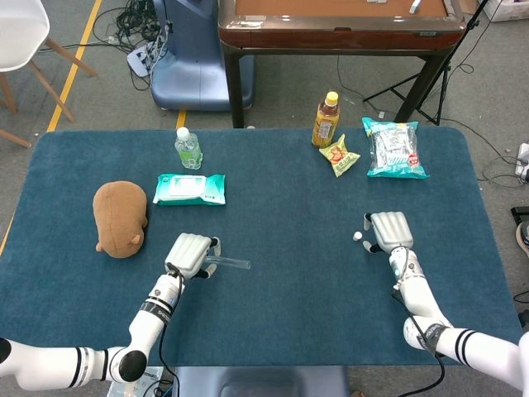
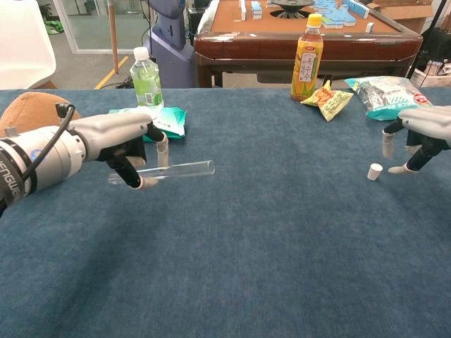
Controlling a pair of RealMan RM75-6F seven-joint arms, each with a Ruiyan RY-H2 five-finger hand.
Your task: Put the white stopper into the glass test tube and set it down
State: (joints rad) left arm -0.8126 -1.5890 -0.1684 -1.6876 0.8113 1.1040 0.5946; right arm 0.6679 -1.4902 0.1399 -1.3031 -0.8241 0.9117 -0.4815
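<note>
Left hand (image 2: 116, 141) grips glass test tube (image 2: 173, 170) — held level, nothing inside; right hand (image 2: 423, 127) spread, nothing held — white stopper (image 2: 375, 171) just beside fingertips on table (image 2: 282, 246).

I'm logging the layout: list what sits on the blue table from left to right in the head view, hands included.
Brown plush toy → left hand → glass test tube → orange-capped drink bottle → white stopper → right hand

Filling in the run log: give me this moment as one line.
left hand: holds tube, level | right hand: open, by stopper | stopper: on table, not gripped
</note>
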